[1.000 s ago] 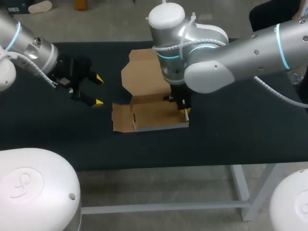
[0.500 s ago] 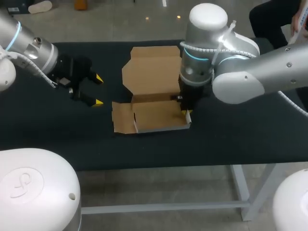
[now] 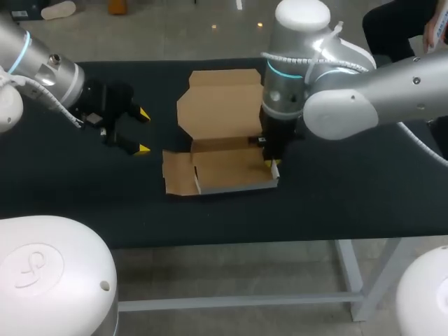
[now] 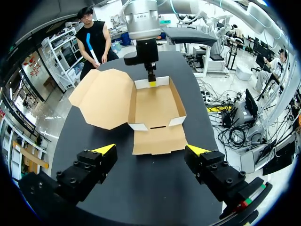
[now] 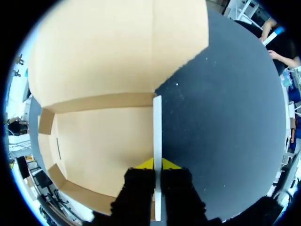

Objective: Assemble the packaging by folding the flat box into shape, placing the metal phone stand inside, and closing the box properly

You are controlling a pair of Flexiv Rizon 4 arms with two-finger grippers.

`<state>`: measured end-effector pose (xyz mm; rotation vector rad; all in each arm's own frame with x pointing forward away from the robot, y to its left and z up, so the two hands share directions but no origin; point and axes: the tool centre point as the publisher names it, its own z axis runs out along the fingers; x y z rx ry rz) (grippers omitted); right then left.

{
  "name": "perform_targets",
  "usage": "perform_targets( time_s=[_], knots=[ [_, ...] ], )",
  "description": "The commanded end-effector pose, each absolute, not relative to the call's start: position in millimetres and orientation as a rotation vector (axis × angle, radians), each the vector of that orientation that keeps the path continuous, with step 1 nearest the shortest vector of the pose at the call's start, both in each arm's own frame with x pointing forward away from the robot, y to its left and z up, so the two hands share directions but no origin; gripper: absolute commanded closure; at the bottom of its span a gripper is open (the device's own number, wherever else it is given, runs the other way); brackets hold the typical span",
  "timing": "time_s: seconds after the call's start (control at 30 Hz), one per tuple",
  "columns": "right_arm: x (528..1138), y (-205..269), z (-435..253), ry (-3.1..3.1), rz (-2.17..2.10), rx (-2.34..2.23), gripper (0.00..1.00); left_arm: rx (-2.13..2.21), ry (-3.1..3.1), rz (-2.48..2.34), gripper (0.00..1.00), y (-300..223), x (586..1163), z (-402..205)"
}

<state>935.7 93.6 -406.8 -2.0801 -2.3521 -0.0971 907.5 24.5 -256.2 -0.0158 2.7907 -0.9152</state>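
A brown cardboard box [image 3: 227, 169] lies open mid-table, its tray walls partly raised and its lid [image 3: 220, 105] spread flat behind. My right gripper [image 3: 271, 162] points down at the tray's right end, shut on the white-edged side wall [image 5: 157, 127], one yellow tip on each face. From the left wrist the box [image 4: 155, 106] lies ahead, with the right gripper [image 4: 151, 82] at its far wall. My left gripper [image 3: 143, 131] hovers open left of the box, nothing between its fingers [image 4: 106, 149]. No metal phone stand is in view.
A loose flap [image 3: 178, 172] of the box lies flat on the black table [image 3: 336, 203] at the tray's left end, between the tray and my left gripper. A person stands beyond the far edge, holding a blue-and-white stick-like thing.
My right arm's wrist has swung to the right, uncovering more of the lid, while its gripper stays pinched on the side wall. The left arm has not moved.
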Motion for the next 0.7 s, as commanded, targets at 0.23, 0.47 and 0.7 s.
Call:
perform_targets(
  time_s=[0.23,0.47,0.7],
  knots=[
    [934.1,97.0,-411.4,-2.324,0.04,-2.101,1.0,-0.016,2.795,-0.91,0.0,24.5,907.3,-255.2],
    [933.1,96.0,-412.3,-2.325,0.093,-2.129,1.0,-0.016,2.795,-0.91,0.0,24.5,907.3,-255.2],
    [932.1,94.2,-412.9,-2.312,0.091,-2.154,1.0,-0.016,2.795,-0.91,0.0,24.5,907.3,-255.2]
  ],
)
